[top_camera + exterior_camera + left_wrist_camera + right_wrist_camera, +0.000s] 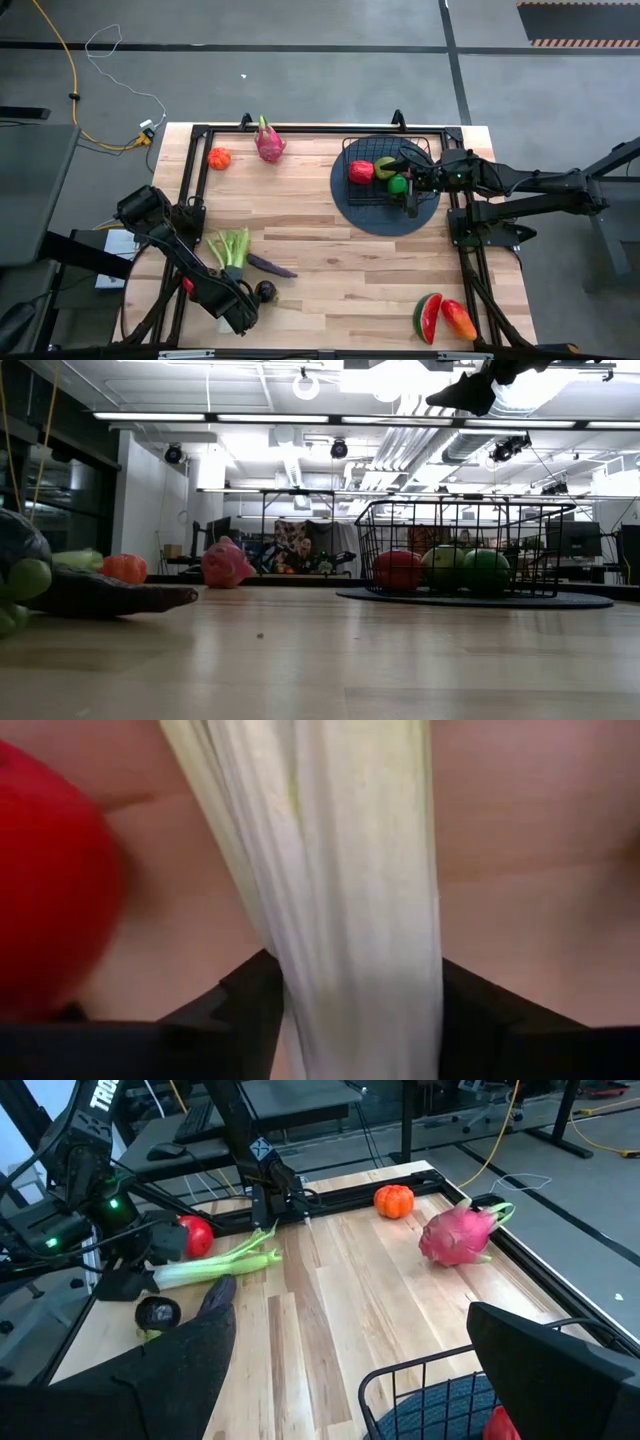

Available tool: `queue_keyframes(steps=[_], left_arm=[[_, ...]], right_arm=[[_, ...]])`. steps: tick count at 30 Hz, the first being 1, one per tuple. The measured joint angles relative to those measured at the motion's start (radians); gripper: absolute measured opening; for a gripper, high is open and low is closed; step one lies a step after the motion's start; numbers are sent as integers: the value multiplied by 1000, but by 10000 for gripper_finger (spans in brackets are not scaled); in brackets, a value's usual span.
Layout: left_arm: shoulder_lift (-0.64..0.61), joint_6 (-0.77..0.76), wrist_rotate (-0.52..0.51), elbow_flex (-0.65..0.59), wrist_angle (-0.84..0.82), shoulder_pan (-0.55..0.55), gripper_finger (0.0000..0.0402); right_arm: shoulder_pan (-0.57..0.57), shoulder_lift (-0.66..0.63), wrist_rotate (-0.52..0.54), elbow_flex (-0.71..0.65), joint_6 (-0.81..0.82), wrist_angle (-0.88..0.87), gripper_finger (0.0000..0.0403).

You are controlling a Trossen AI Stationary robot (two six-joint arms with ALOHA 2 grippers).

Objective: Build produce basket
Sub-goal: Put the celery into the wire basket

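Pale green celery; pink dragon fruit; black basket, perhaps mesh.

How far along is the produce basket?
Done: three round fruits, red, yellow-green and green, sit in the basket. In hand: the left gripper straddles the celery, fingers on either side. The right gripper waits open over the basket. Left: dragon fruit, orange fruit, eggplant, watermelon slice, mango, round red fruit, round dark fruit.

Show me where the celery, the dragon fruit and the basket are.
celery (pixel 215 1263): right wrist view, middle of the pale green stalk.
dragon fruit (pixel 269 144): high view, centre of the pink body.
basket (pixel 462 508): low view, front wire rim.
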Motion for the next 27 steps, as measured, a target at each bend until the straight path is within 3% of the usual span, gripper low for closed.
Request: queue_keyframes(steps=[8, 15, 18, 22, 27], left_arm=[[-104, 19, -36, 0, -116, 16, 166], [-290, 71, -145, 0, -270, 19, 165], [-388, 130, -256, 0, -283, 30, 165], [-530, 259, -490, 1, -264, 82, 165], [-681, 531, -734, 1, -208, 219, 165]], right_arm=[[0, 0, 0, 0, 23, -7, 387], [0, 0, 0, 0, 18, -9, 387], [0, 0, 0, 0, 24, -11, 387], [-2, 0, 0, 0, 24, -10, 387], [-2, 0, 0, 0, 26, -9, 387]])
